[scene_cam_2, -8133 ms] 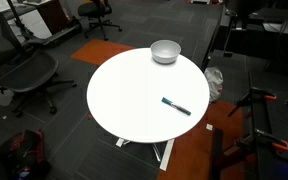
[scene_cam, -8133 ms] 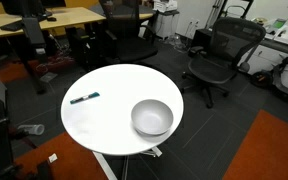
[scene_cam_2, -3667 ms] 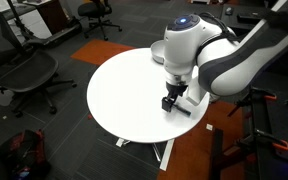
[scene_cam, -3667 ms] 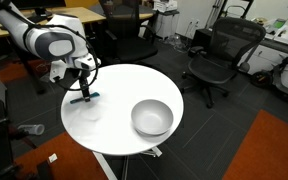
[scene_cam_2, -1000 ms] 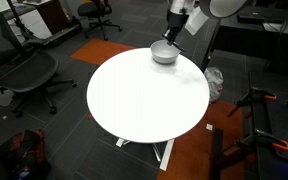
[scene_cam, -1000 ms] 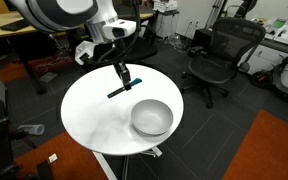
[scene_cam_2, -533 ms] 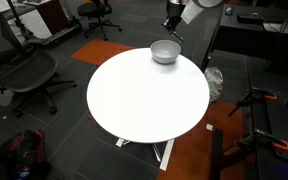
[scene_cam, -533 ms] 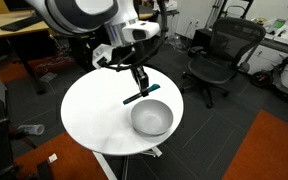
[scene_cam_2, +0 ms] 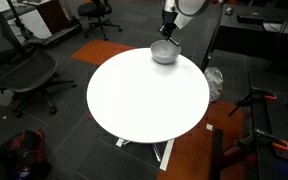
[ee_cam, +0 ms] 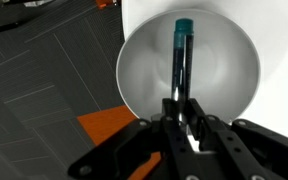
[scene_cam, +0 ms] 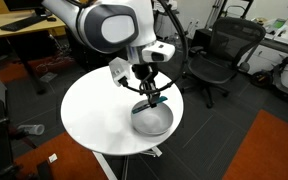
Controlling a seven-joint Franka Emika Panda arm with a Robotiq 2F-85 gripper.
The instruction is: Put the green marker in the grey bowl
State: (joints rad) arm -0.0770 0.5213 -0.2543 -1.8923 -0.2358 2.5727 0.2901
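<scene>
While the claw [ee_cam: 182,108] pinches the green marker [ee_cam: 183,55] over the grey bowl [ee_cam: 142,62], the wrist view shows the marker pointing to 12 o'clock.

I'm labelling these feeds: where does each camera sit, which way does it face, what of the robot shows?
Exterior view: high beside the white table, facing office chairs; arm and end effector above the grey bowl.
Exterior view: high, across the table from the bowl; only the arm's end shows.
Wrist view: looks down past the end effector at the green marker over the bowl.
Shared: bowl and end effector.
</scene>
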